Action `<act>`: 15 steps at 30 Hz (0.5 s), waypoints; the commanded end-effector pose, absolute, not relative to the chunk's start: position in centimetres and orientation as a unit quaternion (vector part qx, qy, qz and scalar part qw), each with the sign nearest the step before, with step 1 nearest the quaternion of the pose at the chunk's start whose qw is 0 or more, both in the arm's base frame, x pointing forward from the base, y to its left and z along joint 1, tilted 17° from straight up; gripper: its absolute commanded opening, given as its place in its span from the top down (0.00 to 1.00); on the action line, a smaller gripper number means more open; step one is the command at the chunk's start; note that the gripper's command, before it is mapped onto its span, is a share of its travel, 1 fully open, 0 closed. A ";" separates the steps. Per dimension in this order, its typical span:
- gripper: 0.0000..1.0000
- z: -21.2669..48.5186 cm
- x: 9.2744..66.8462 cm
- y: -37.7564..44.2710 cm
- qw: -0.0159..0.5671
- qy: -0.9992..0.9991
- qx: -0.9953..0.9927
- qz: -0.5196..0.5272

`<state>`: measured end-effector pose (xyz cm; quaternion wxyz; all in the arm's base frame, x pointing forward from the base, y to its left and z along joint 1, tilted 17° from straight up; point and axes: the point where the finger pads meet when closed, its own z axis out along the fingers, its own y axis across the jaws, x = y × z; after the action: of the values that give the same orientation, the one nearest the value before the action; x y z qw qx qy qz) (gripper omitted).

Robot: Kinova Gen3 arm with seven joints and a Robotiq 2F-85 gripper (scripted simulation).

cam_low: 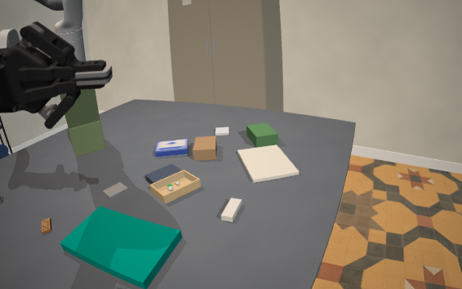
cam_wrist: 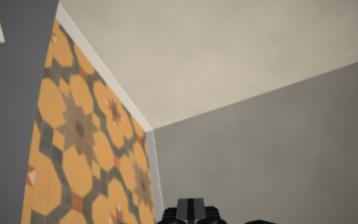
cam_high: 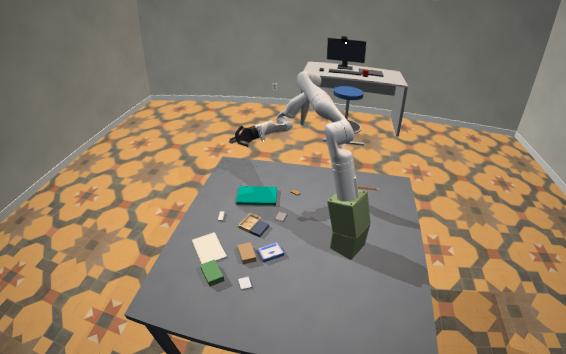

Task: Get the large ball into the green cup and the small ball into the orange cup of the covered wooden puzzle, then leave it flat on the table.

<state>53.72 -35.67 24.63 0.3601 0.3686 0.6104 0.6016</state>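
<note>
wooden puzzle (cam_low: 175, 186): 1 | balls: 2 | white blocks (cam_low: 231, 209): 2 | green box (cam_low: 262, 135): 1

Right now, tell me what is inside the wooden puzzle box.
The wooden puzzle box shows a green cup holding a pale ball and another small pale ball. No orange cup is discernible at this size.
</note>
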 end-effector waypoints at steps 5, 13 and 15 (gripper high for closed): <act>0.00 24.7 53.7 -35.6 0.361 0.612 0.367 0.601; 0.00 24.1 53.6 -35.2 0.360 0.628 0.350 0.595; 0.00 23.8 53.5 -35.0 0.359 0.635 0.343 0.591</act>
<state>53.52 -35.36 24.12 0.3596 0.3558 0.6262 0.5933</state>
